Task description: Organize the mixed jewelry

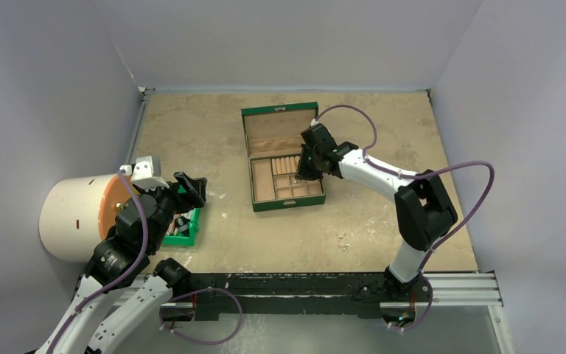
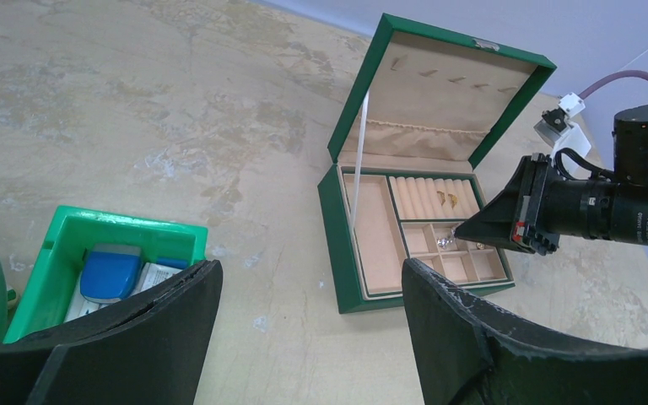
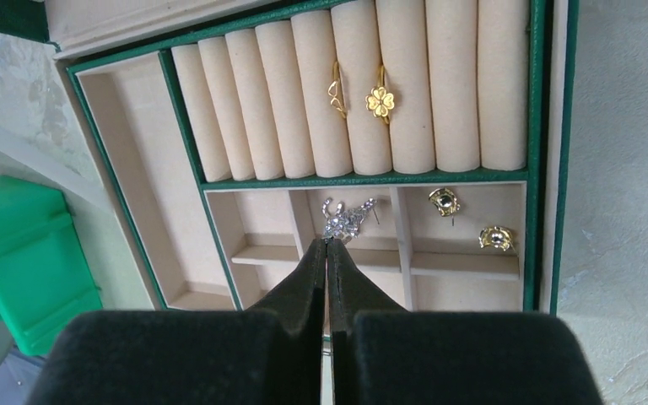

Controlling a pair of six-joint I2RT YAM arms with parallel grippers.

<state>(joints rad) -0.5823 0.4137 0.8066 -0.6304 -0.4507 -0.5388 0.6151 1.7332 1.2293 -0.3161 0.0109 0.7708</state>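
Green bin beside wide left hand; right hand closed at silver piece.

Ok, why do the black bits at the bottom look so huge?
Right wrist view: the shut jaws sit close to the lens, so they loom large, while the gold rings look sharp. Left wrist view: same with its open jaws. Top view: even light, the rings too tiny to see.
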